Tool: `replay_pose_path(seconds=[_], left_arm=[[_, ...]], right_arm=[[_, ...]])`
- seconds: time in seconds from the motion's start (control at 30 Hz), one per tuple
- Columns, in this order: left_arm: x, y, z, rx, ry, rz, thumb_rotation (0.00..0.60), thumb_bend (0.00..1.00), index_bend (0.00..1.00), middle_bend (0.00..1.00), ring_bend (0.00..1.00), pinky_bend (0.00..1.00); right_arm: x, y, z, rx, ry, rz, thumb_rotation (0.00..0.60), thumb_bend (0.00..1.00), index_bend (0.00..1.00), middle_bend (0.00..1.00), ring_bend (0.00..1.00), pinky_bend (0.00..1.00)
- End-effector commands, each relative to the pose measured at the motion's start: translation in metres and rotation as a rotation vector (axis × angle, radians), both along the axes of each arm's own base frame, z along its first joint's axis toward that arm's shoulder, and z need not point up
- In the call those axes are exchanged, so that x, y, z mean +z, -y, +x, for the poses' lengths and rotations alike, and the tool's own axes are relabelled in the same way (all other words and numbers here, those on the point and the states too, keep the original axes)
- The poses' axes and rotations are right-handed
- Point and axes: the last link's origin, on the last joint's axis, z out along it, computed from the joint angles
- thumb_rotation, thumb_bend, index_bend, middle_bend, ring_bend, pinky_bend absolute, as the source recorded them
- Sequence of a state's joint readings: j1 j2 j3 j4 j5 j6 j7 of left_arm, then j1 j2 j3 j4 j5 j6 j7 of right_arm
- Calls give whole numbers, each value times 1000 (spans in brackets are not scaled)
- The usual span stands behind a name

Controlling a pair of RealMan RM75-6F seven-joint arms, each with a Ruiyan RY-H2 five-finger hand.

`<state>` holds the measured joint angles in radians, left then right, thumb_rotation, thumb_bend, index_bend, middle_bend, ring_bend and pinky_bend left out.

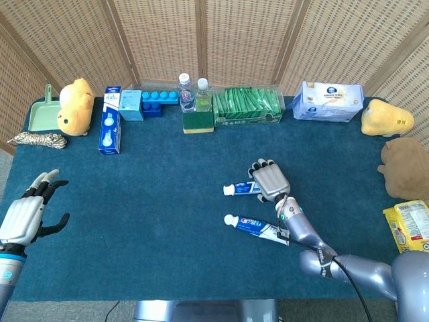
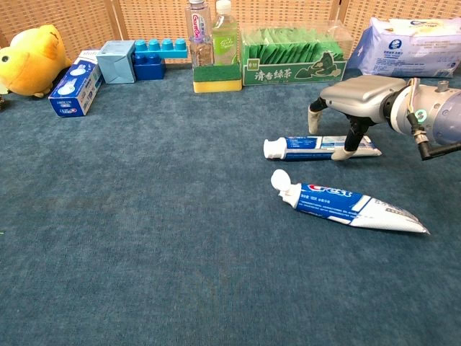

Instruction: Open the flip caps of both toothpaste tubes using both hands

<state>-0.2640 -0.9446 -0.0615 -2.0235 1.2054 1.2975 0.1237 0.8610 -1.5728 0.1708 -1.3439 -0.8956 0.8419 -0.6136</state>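
Two toothpaste tubes lie on the blue cloth. The far tube (image 2: 320,146) (image 1: 247,188) points its white cap (image 2: 271,149) left, and the cap looks closed. On the near Crest tube (image 2: 349,207) (image 1: 258,227) the flip cap (image 2: 282,179) stands open. My right hand (image 2: 358,97) (image 1: 270,180) hovers low over the far tube's back half, palm down. The thumb is at the tube's front edge, while the fingers hang behind the tube. The tube still lies flat. My left hand (image 1: 27,213) is at the table's left edge, fingers spread, holding nothing.
Along the back stand a green tea box (image 2: 294,58), two bottles (image 2: 212,32) behind a sponge, blue blocks (image 2: 153,56), boxes (image 2: 75,85) and a tissue pack (image 2: 410,47). Plush toys (image 1: 74,106) (image 1: 385,118) sit at both sides, and a snack bag (image 1: 409,231) at the right edge.
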Motion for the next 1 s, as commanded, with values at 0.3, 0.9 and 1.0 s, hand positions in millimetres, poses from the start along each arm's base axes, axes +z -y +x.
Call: replay_pose_path(seconds=[0.3, 0.9, 1.0], left_arm=[[2, 3, 0, 6, 6, 2, 600, 339, 166, 37, 0, 173], [5, 8, 1, 11, 49, 0, 600, 340, 154, 36, 0, 172], [2, 6, 4, 10, 70, -11, 600, 339, 154, 38, 0, 180]], right_arm=[[-6, 7, 6, -23, -46, 36, 600, 290, 447, 303, 186, 244], [16, 7, 17, -94, 141, 83, 600, 524, 840, 651, 592, 715], [25, 2, 12, -147, 223, 104, 600, 538, 852, 675, 625, 739]])
